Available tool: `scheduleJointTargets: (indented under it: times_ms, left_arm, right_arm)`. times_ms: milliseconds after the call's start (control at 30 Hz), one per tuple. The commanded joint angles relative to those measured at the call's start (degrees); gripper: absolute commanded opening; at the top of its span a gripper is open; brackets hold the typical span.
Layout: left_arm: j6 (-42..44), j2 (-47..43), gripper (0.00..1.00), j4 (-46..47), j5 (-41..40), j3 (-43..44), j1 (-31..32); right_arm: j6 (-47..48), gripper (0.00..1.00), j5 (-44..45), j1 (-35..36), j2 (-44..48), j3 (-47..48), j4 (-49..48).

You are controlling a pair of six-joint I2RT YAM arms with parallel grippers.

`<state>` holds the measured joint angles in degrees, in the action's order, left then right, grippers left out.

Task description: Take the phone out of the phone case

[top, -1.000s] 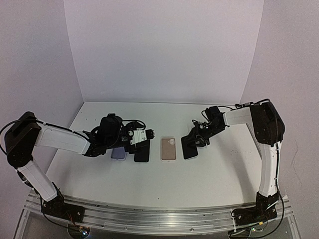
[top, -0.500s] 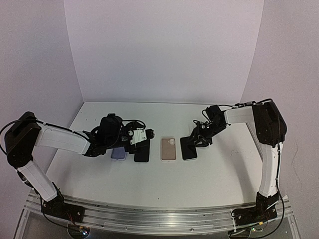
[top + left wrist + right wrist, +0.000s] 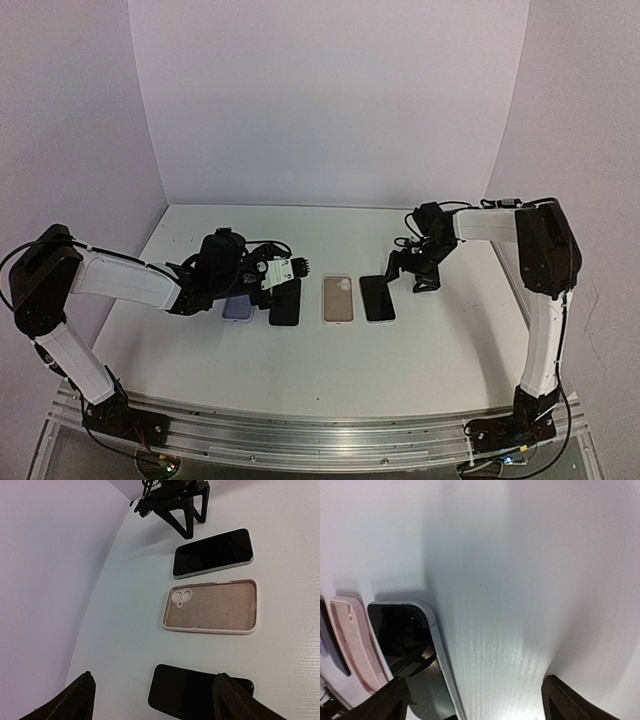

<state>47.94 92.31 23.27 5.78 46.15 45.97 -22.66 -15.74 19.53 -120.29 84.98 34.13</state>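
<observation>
The phone [image 3: 378,297], black-faced with a silver edge, lies flat on the white table just right of the empty beige phone case [image 3: 339,298]. The left wrist view shows the same pair, phone [image 3: 212,553] beyond case [image 3: 210,606]. My right gripper [image 3: 410,274] stands open just behind the phone's far right corner, holding nothing; in its wrist view the phone [image 3: 415,650] lies by the left finger and bare table fills the gap of the right gripper [image 3: 480,702]. My left gripper [image 3: 285,275] hangs open.
A second black phone [image 3: 285,303] lies under my left gripper [image 3: 157,700], seen close as a dark slab [image 3: 195,692]. A lavender case [image 3: 237,308] sits to its left. White walls close in the back and sides.
My right gripper opened and let go of the phone, which dropped from tilted to flat beside the case. The gripper drew back to the right. The left arm stayed still.
</observation>
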Motion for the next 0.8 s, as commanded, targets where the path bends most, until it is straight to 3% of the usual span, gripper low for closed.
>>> scheduleJointTargets:
  times_ms: [0, 133, 767]
  left_arm:
    - [-1.41, -1.53, 0.82, -0.07, -0.7, 1.34, -0.44]
    - [-1.58, -1.63, 0.82, -0.06, -0.51, 1.37, -0.45]
    - [-1.48, -2.2, 0.82, -0.31, -0.34, 0.82, -0.53]
  right_arm:
    - [-1.03, 0.98, 17.89, 6.02, 5.56, 2.17, 4.84]
    - [-2.16, 0.98, 25.58, 10.64, 3.72, 3.92, 5.27]
    - [-0.53, 0.98, 25.2, 15.44, -8.15, 13.38, 6.55]
